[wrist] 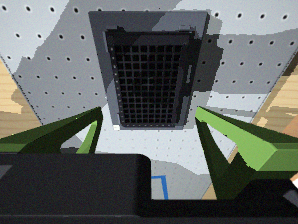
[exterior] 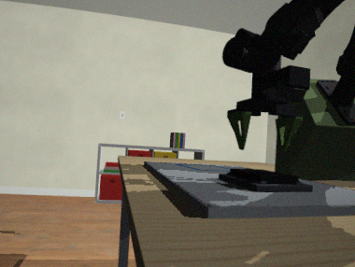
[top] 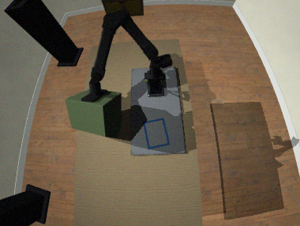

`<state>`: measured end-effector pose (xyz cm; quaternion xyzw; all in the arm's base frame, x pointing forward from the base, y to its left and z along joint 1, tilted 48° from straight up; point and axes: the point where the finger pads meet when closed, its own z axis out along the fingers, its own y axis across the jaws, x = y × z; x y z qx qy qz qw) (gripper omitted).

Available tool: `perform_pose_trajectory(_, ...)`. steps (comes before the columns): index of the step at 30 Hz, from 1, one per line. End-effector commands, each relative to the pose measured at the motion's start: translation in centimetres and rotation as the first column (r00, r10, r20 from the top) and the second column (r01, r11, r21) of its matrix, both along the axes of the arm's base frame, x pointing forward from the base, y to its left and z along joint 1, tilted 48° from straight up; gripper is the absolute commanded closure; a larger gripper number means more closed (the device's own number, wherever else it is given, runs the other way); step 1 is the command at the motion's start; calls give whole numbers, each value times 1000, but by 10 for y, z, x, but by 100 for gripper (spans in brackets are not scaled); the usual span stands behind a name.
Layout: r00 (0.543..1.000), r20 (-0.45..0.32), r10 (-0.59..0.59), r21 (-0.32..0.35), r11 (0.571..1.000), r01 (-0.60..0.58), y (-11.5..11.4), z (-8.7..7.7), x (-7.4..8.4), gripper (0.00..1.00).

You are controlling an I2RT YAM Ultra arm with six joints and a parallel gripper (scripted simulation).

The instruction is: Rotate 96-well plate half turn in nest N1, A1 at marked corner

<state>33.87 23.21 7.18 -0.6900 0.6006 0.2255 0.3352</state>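
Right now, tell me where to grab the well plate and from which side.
Take the well plate across its two long edges, coming straight down from above. It lies flat in the nest, and the open gripper already hangs over it, jaws wider than the plate.

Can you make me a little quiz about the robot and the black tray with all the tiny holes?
1. True or false: the gripper is squeezing the 96-well plate.
2. Where does the plate lie? A) in the plate nest B) inside the blue taped outline C) on the wooden floor
3. Fill in: the gripper's fingers are coloured ____.

Key: 1 false, it hangs open above the plate. 2 A. 3 green.
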Motion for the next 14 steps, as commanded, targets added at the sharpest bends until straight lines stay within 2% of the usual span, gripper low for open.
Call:
perform_pose_trajectory(1, 1000, 4, -5, 9, 1000, 5, -10, 9, 1, 0)
perform_pose_trajectory(9, 1000, 4, -5, 9, 1000, 5, -26, 23, -1, 0)
perform_pose_trajectory(14, 1000, 4, -5, 9, 1000, 5, -27, 24, -1, 0)
